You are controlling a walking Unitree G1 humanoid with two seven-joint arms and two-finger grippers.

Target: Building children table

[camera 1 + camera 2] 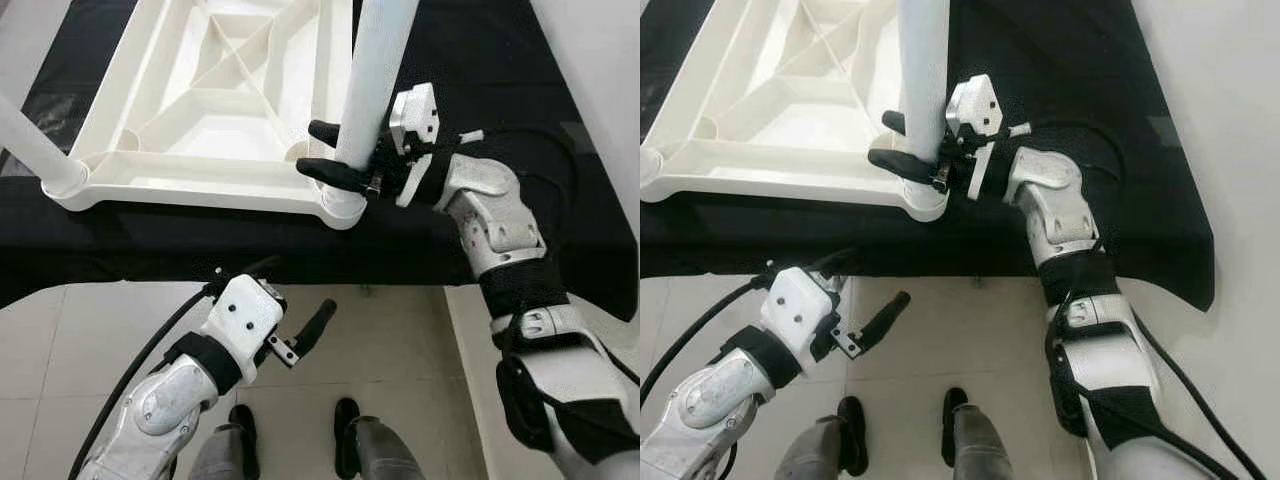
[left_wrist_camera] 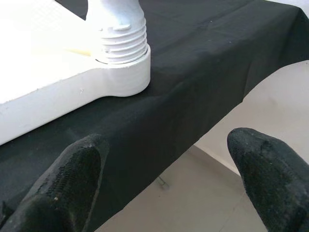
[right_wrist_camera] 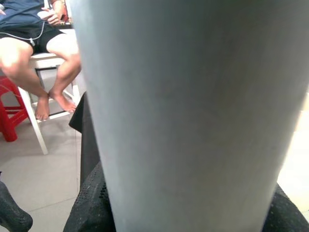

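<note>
A white plastic tabletop lies upside down on a black cloth. One white leg stands upright in its near right corner socket. My right gripper is shut on this leg just above the socket; the leg sits close in the right wrist view. Another leg stands in the near left corner. My left gripper hangs open over the floor, below the cloth's front edge, holding nothing. Between its fingers I see a threaded leg base seated in a corner socket.
The black cloth's front edge runs across in front of me, with pale tiled floor below and my feet on it. A person sits on a white chair beyond the table, beside a red stool.
</note>
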